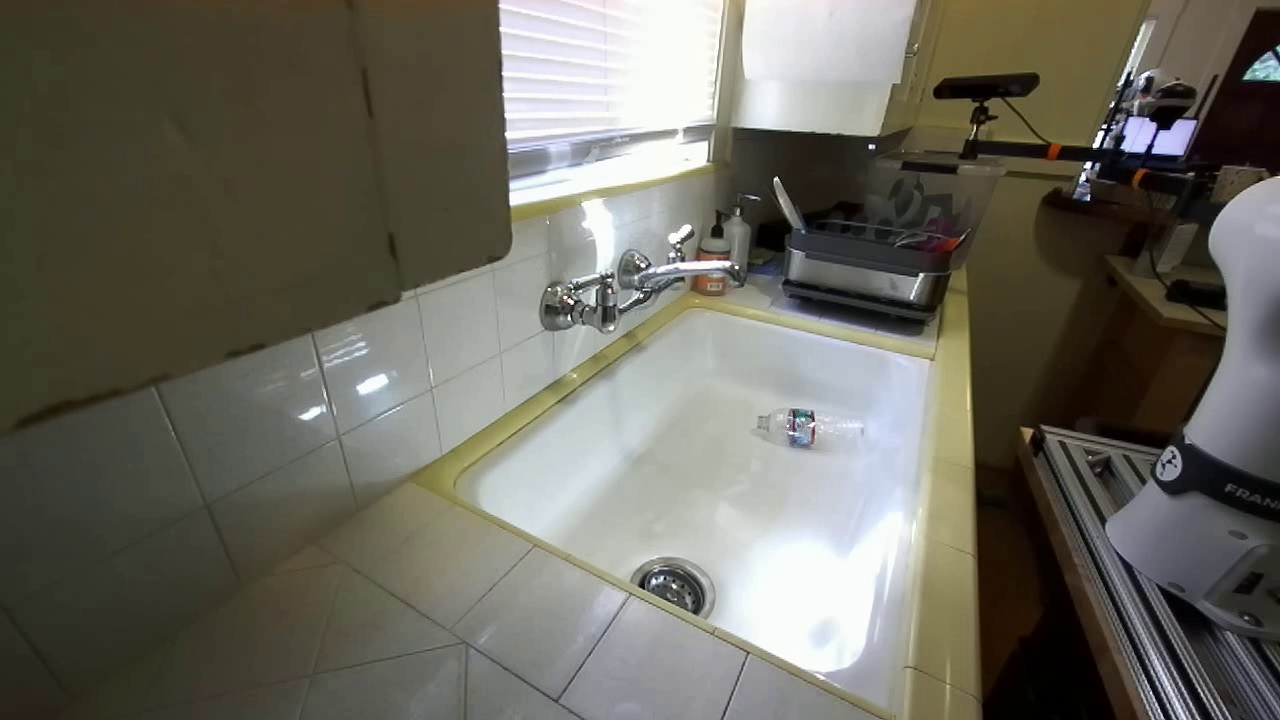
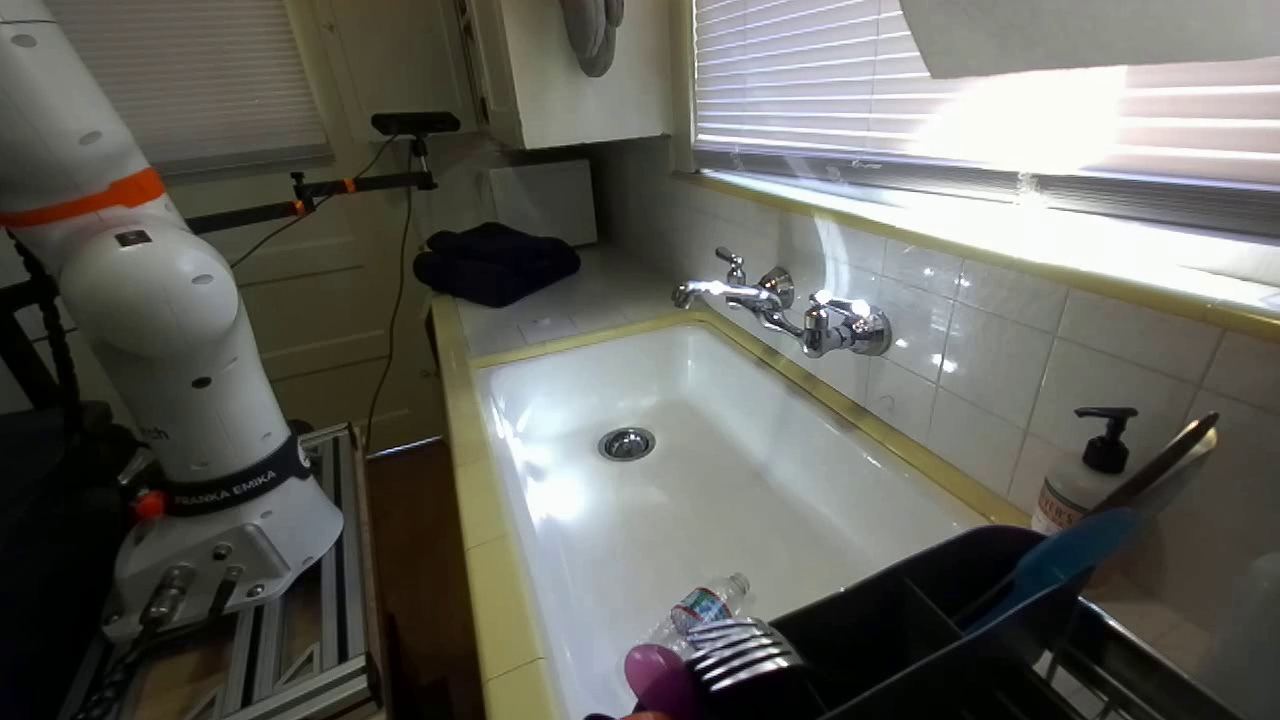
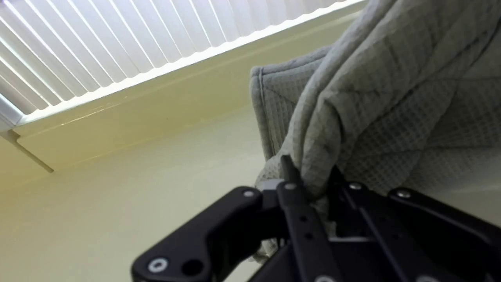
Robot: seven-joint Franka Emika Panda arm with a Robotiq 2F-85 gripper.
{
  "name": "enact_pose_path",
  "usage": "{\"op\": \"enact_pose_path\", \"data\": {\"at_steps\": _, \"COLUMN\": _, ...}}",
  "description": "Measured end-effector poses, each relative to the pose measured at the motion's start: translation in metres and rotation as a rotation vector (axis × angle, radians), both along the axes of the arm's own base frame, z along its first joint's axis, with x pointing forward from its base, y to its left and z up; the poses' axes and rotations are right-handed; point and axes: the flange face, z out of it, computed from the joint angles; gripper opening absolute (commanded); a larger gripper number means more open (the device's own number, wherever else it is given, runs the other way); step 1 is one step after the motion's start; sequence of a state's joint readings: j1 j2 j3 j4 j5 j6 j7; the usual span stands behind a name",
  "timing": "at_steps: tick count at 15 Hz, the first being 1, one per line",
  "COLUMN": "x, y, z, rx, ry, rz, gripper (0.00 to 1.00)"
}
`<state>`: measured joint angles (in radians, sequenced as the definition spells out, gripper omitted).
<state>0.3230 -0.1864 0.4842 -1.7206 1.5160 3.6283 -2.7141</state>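
In wrist view we find the black two-fingered gripper (image 3: 312, 178), jaws nearly together, pinching a grey waffle-weave fabric cloth (image 3: 375, 90) whose thick fold runs from the grip toward upper R, w/ a pale slatted blind (image 3: 129, 35) upper L.

In the wrist view, a gray cloth (image 3: 385, 105) with a waffle weave and a stitched hem is pinched in the gripper (image 3: 313, 178), gathered there into a tight, creased bunch. It widens above and to the right of the gripper in thick, soft folds, running out of the view, while a flatter hemmed corner juts out above and slightly left of the gripper. A small crumpled bit shows lower down, partly hidden behind the gripper.
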Motion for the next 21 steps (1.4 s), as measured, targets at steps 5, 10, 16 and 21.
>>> {"op": "enact_pose_path", "data": {"at_steps": 5, "x": -0.003, "y": 0.000, "z": 0.000, "rx": -0.037, "ry": -0.022, "rz": -0.003, "gripper": 0.04}}
{"op": "enact_pose_path", "data": {"at_steps": 10, "x": -0.005, "y": -0.007, "z": 0.009, "rx": -0.053, "ry": -0.052, "rz": -0.021, "gripper": 0.04}}
{"op": "enact_pose_path", "data": {"at_steps": 16, "x": -0.003, "y": -0.011, "z": 0.006, "rx": -0.069, "ry": -0.053, "rz": -0.037, "gripper": 0.04}}
{"op": "enact_pose_path", "data": {"at_steps": 21, "x": 0.003, "y": -0.011, "z": -0.003, "rx": -0.095, "ry": -0.044, "rz": -0.038, "gripper": 0.04}}
